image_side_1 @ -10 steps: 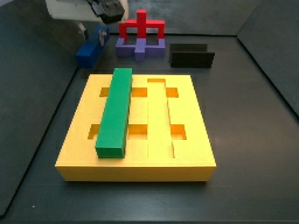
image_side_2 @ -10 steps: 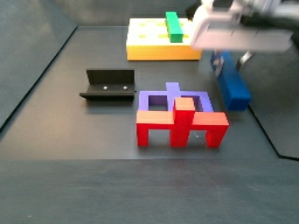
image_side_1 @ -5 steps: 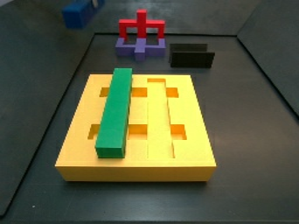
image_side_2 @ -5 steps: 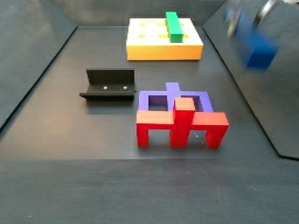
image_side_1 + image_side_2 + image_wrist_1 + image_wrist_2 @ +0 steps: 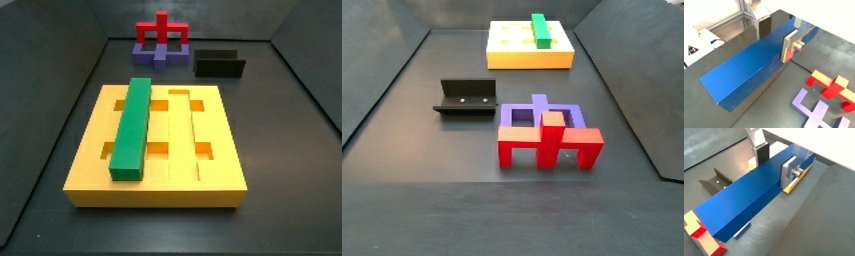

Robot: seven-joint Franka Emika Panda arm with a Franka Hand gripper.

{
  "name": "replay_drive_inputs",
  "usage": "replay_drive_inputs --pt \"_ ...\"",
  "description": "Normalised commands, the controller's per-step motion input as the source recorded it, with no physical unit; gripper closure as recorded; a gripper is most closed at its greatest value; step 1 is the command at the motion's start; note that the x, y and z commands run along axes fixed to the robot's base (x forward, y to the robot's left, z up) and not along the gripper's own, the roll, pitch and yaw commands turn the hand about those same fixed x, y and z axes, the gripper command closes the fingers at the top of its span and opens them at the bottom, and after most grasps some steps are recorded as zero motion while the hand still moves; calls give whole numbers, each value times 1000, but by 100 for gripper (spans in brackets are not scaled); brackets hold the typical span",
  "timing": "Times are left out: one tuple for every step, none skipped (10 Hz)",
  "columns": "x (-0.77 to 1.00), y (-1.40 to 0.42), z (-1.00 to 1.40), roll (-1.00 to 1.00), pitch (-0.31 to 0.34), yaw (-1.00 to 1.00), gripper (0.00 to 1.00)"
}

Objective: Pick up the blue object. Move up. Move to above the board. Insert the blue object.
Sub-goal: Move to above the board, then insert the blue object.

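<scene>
**Blue bar lifted, board still waiting**

Both wrist views show the gripper (image 5: 774, 37) with its jaws closed on the blue object (image 5: 747, 70), a long dark-blue bar held high above the dark floor. Neither side view shows the arm or the bar, so both are out of those frames. The board (image 5: 227, 175), a yellow grooved slab, carries a green bar (image 5: 131, 125) in one groove. The pick-up and lift look done; moving above the board and inserting remain.

Floor (image 5: 281, 150): board (image 5: 214, 175), fixture (image 5: 221, 66), purple block (image 5: 160, 52).
</scene>
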Motion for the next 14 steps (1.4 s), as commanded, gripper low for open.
replay_drive_inputs --pt "15 1 182 6 56 1 100" --pt "867 -1400 210 112 163 186 100" --pt "867 -1400 192 118 155 183 100" --pt "941 -1400 171 96 218 112 100" --pt "964 -1400 176 9 211 66 100" --pt "955 -1400 195 20 179 31 100" --pt "939 -1400 201 37 140 22 100" --pt "999 -1400 197 28 149 13 100" --pt "1044 -1400 206 31 154 5 100" --pt "431 -526 92 89 170 5 100" --pt "280 -320 64 92 154 11 100" --pt "0 -23 0 0 0 0 100" --pt "229 -131 -26 0 1 -40 100" --pt "369 0 -651 -213 -20 -106 100"
